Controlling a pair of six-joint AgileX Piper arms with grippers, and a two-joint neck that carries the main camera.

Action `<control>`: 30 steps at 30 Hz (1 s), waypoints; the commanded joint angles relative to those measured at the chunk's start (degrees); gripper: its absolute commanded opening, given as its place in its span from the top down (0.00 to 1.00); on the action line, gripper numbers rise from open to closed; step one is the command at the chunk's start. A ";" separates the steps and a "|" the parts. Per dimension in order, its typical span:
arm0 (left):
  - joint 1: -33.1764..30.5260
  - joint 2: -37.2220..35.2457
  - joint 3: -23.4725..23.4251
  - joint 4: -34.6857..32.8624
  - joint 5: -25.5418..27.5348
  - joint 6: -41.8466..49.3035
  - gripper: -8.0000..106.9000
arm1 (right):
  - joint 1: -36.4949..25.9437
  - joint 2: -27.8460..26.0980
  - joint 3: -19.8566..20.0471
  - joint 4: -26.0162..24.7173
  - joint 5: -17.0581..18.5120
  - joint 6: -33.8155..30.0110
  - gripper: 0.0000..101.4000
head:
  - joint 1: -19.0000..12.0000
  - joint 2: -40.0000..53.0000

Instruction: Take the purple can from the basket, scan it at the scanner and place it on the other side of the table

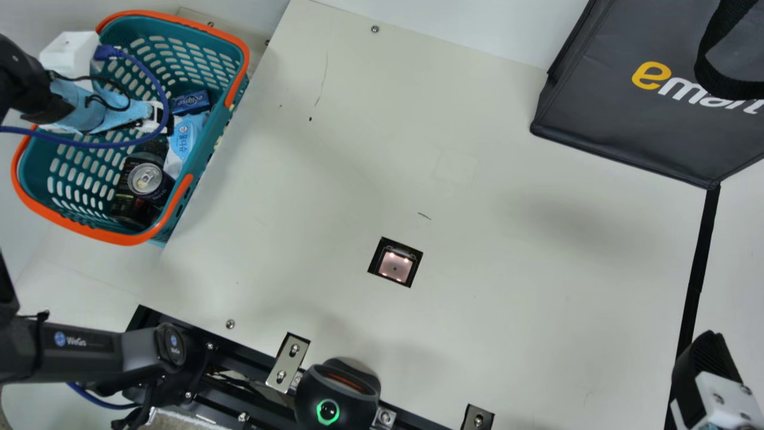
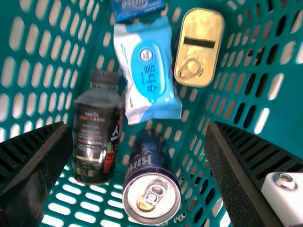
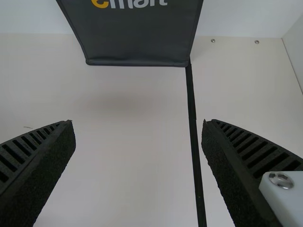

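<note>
Task at pick stage, by my judgement. Purple can (image 2: 151, 191) in basket (image 1: 129, 239), beside dark bottle (image 2: 94, 135); left tool (image 2: 139, 126) above, 2 fingers spread, gripping nothing. Right tool (image 3: 137, 124) spread too, empty, over table (image 1: 537, 209). Left to do: grasp, lift, scan at scanner (image 1: 395, 266), set down on other side. Surface: cream, few dark marks, black strip (image 1: 699, 269), dark shopping bag (image 1: 603, 113). Room: pale surface beyond table edge.

Cream table (image 1: 507, 269) — dark bag (image 1: 621, 134), black strip (image 1: 697, 280)
</note>
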 commanded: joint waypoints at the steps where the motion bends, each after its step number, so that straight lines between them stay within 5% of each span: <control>1: 0.08 0.44 0.43 0.35 0.00 -3.64 0.15 | 0.00 0.00 0.00 0.00 0.00 0.00 0.06 | -1.75 0.14; 16: 0.67 1.78 5.19 1.29 1.29 -20.93 0.15 | 0.00 0.00 0.00 0.00 0.00 0.00 0.06 | -1.75 0.14; 30: 1.28 3.38 9.09 2.20 -0.36 -27.77 0.15 | 0.00 0.00 0.00 0.00 0.00 0.00 0.06 | -1.75 0.14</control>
